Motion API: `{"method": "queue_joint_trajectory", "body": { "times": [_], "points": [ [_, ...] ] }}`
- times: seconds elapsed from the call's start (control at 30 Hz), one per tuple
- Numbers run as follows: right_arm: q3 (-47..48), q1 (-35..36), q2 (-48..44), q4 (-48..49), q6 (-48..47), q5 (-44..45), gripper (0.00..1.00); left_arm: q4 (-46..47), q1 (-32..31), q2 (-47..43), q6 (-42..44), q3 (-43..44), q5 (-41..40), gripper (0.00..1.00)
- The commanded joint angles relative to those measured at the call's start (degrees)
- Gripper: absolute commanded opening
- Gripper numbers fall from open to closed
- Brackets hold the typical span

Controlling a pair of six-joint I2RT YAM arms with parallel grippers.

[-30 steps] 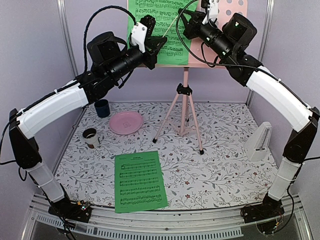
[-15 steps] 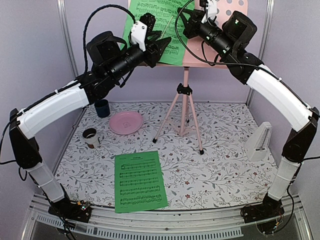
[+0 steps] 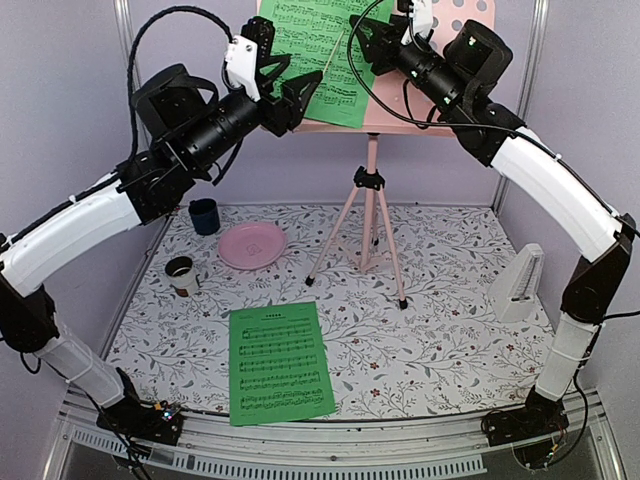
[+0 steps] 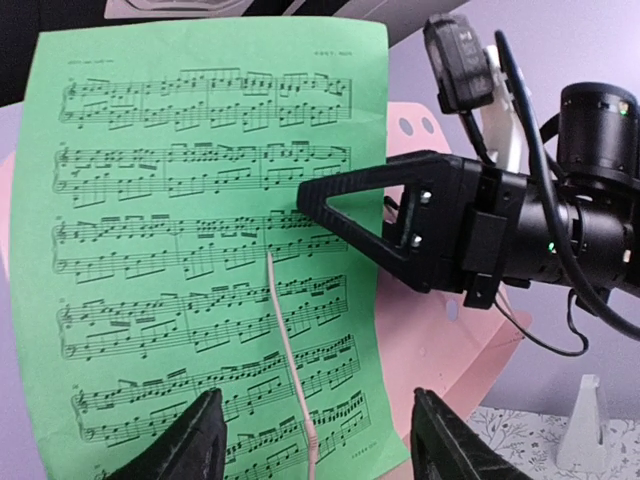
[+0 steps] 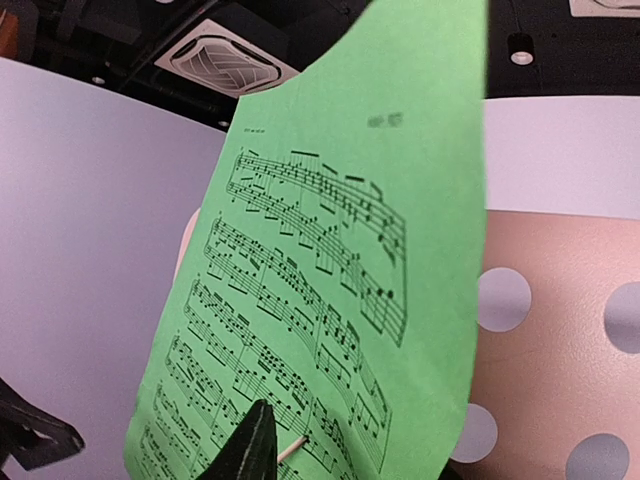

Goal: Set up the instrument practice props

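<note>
Step in hand: seating the first page [image 4: 200,250] on the stand [image 3: 372,190]. It rests straight ahead of the left pincer [image 4: 318,425], which is spread and off it. The right pincer [image 3: 365,45] is at its right edge; I cannot tell its grip. Next, likely: fetch the second page [image 3: 280,360], flat on the desk [image 3: 440,340] below both.

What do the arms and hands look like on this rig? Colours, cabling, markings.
Left arm and right arm: white link shells, black joints. Left hand and right hand: black triangular open-frame fingers, white mount. Black cable loops off each wrist; green LEDs on the right.
</note>
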Motion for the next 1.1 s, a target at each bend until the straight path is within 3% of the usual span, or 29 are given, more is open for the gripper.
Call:
{"method": "queue_joint_trajectory", "body": {
  "times": [0.0,0.2,0.4,0.57,1.07],
  "points": [
    [1.1,-0.4,-0.7,0.0,-0.7,1.4,0.38,-2.9,1.0,-6.0,-5.7,-3.1,-5.0,0.63],
    [-1.1,-0.4,-2.8,0.2,-1.6,3.2,0.5,-16.4,10.5,-8.7,-16.9,0.8,1.7,0.63],
    [-5.1,-1.0,-5.3,0.3,-0.6,4.8,0.72,-23.2,21.0,-7.1,-23.5,4.4,15.4,0.62],
    [-8.3,-1.4,-7.3,0.5,0.7,5.6,0.8,-22.6,22.0,-6.4,-24.2,3.7,18.4,0.61],
    [-20.9,-1.4,-18.2,0.9,4.1,5.7,0.82,-24.2,22.0,-7.2,-25.9,-0.3,17.6,0.66]
  ]
}}
